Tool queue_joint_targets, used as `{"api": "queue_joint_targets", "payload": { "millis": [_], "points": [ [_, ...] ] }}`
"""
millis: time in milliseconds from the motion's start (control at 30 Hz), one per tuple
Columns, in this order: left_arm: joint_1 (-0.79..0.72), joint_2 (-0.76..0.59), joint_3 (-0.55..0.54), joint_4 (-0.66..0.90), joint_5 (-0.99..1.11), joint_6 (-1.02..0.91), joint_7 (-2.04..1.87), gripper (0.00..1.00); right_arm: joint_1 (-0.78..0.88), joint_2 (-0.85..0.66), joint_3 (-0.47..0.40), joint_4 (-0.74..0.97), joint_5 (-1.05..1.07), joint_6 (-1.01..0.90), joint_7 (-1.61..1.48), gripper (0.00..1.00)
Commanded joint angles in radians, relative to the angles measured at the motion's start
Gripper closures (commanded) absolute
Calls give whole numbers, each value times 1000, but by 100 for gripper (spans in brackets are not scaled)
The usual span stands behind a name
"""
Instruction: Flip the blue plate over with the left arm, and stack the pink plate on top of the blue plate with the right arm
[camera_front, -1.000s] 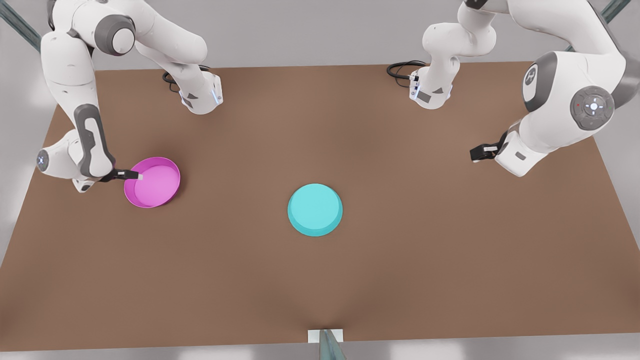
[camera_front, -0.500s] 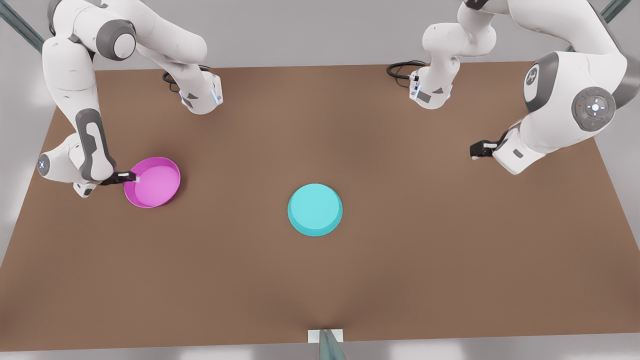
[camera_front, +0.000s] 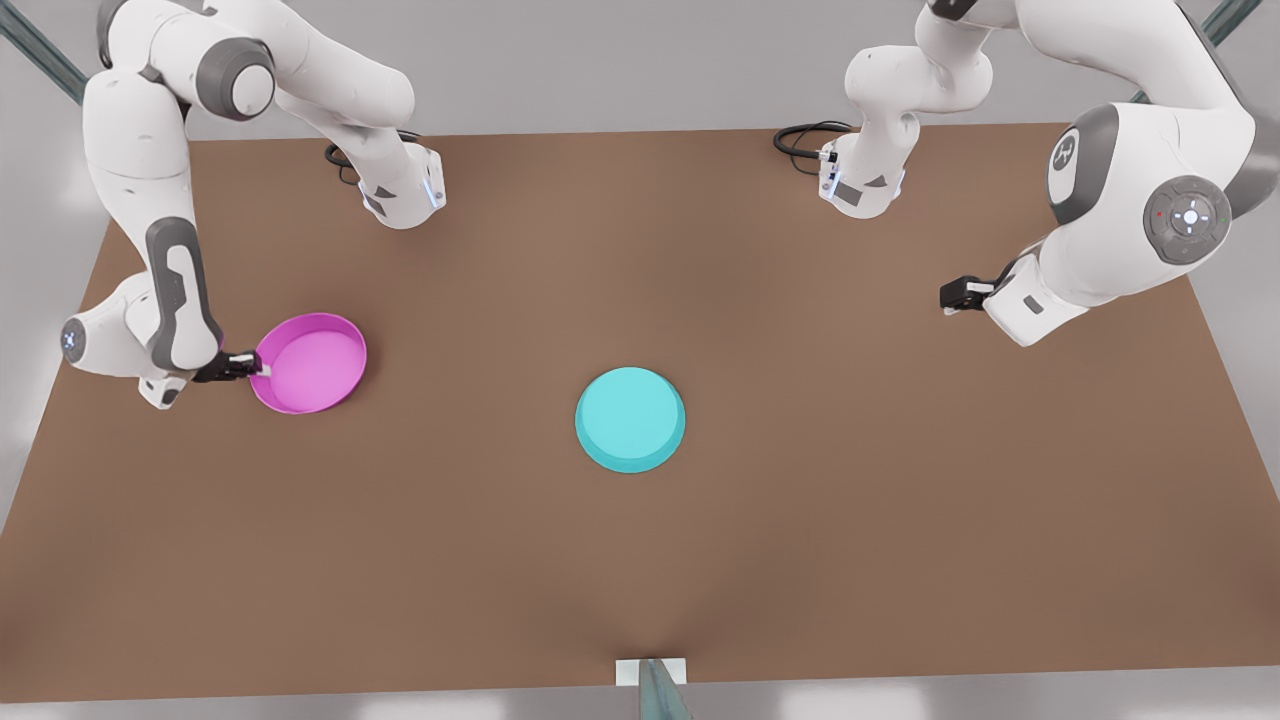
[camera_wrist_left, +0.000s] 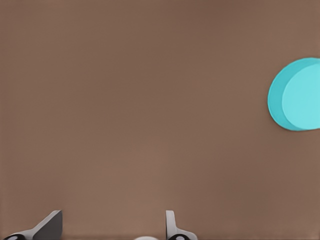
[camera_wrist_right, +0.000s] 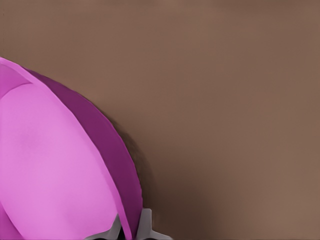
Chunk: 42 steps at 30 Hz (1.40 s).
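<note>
**Pink plate pinched at its rim, blue plate alone at mid-worktop**

Pink plate (camera_front: 310, 363) sits near the brown worktop's (camera_front: 640, 560) edge on the front view's left, open side up, its lighter inside showing. The right hand (camera_front: 250, 368) is on it at the rim nearest that edge, and the right wrist view makes the grip plain: one finger inside the wall, one outside, pressed together on the pink plate's (camera_wrist_right: 60, 170) rim, the right hand (camera_wrist_right: 131, 231) pinching it. In that wrist view the dish looks tilted, the far side raised off the worktop (camera_wrist_right: 225, 100), though how far off cannot be told.

Over to the blue plate (camera_front: 630, 419): it lies near the middle of the worktop, a little toward the near edge, base up, flat bottom on top and rim down. Nothing touches it. It is well apart from the pink one.

The left hand (camera_front: 952, 294) hangs over the worktop on the front view's right, well away from both dishes, and this arm waits. From its wrist view the left hand's (camera_wrist_left: 112, 225) fingers are spread with bare worktop (camera_wrist_left: 140, 100) between them, and the blue plate (camera_wrist_left: 297, 95) shows farther off, domed side up.
</note>
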Motion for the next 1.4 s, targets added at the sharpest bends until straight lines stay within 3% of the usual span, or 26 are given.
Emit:
{"api": "queue_joint_targets", "payload": {
  "millis": [0,267,567,967,1333,1367],
  "points": [
    [0,-1,0,0,-1,-3,42,0,24,-15,11,11,5,-64,-8,79],
    [0,1,0,0,-1,-1,42,0,305,14,103,184,294,-108,292,79],
    [2,10,0,0,2,2,40,0,598,158,112,373,453,-79,696,79],
    [2,10,0,0,-4,3,43,0,800,210,136,445,447,-7,940,79],
    [2,19,0,0,-4,5,45,0,842,276,138,509,438,-7,972,78],
    [2,22,0,2,-4,5,45,0,842,279,138,509,440,-7,974,0]
  ]
}}
